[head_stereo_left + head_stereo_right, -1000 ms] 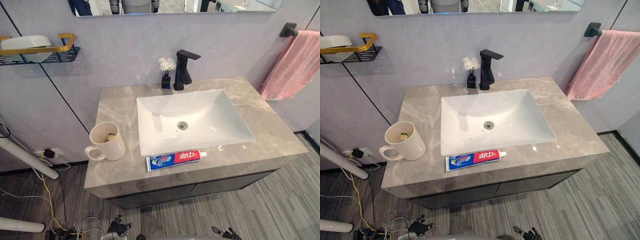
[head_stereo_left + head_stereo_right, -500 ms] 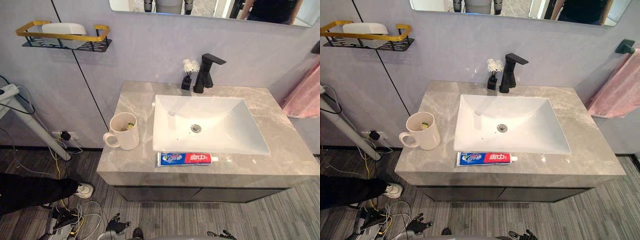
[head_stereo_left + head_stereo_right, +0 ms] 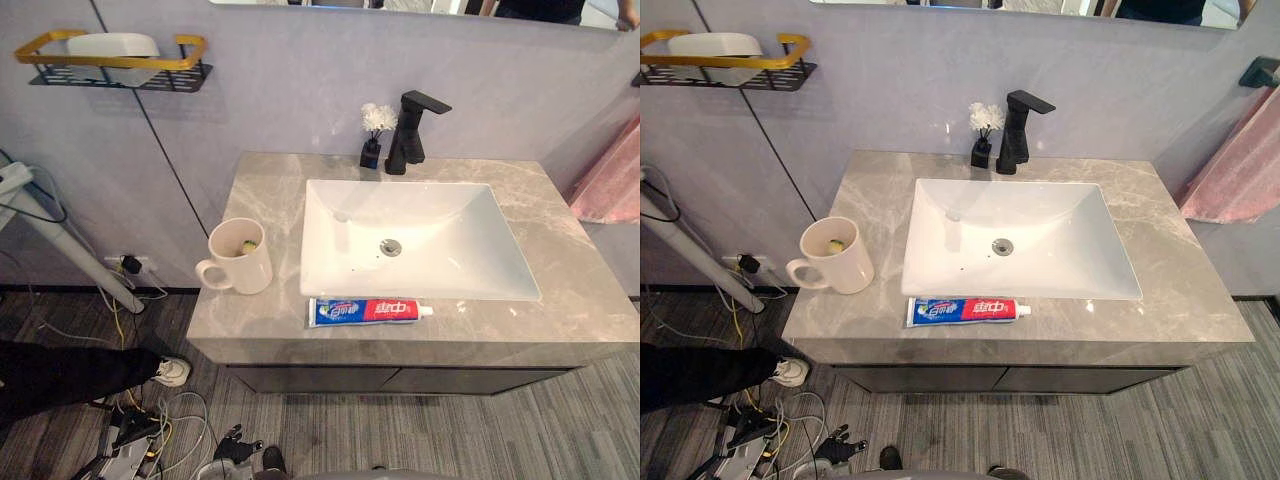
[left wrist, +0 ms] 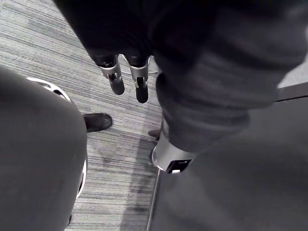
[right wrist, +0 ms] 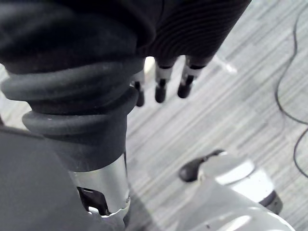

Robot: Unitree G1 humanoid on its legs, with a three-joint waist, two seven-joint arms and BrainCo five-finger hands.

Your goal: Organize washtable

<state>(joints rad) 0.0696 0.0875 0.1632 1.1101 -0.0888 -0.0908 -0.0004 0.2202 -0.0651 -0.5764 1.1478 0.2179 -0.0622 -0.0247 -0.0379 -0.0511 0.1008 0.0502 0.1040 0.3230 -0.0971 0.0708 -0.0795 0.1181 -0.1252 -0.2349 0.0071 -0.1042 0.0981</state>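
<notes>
On the grey marble washtable (image 3: 560,240) a cream mug (image 3: 240,262) stands left of the white sink (image 3: 420,245), handle toward the front left, with a small yellow-green thing inside. A blue and red toothpaste tube (image 3: 368,310) lies along the front edge, cap to the right. Both hands hang low beside the robot, far from the counter. My left hand (image 4: 116,80) has straight fingers over the carpet and holds nothing. My right hand (image 5: 161,85) is the same, fingers straight and empty.
A black faucet (image 3: 411,131) and a small black vase of white flowers (image 3: 373,135) stand behind the sink. A gold-railed wall shelf (image 3: 112,62) holds a white dish. A pink towel (image 3: 610,170) hangs at right. A person's leg and shoe (image 3: 172,371) lie on the floor at left among cables.
The camera has swung, so the whole picture shifted. A person's leg now shows at the lower left. The mug, tube and left hand stay where they were, but the right hand has moved sideways.
</notes>
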